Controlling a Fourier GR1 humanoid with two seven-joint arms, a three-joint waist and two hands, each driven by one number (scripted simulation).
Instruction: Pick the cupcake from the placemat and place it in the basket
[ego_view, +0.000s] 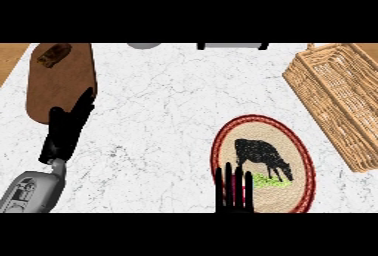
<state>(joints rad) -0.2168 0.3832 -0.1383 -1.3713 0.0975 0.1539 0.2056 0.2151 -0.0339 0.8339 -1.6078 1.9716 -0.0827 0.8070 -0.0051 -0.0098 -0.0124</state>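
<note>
An oval woven placemat (255, 131) with a red rim and a black cow picture lies at the lower right of the counter. My right hand (235, 194) comes in from the bottom edge over the mat's near-left part, its fingers straight and pointing away from me. A thin pink-red sliver, seemingly the cupcake (238, 186), shows between those fingers; the hand hides the rest of it. The wicker basket (336, 102) stands at the right edge, beyond the mat. My left hand (68, 127) rests open at the left, fingers up.
A brown wooden cutting board (63, 82) lies at the far left with a small dark brown item (53, 54) on its far end. My left fingertips overlap the board's edge. Grey objects (144, 45) peek in at the counter's back edge.
</note>
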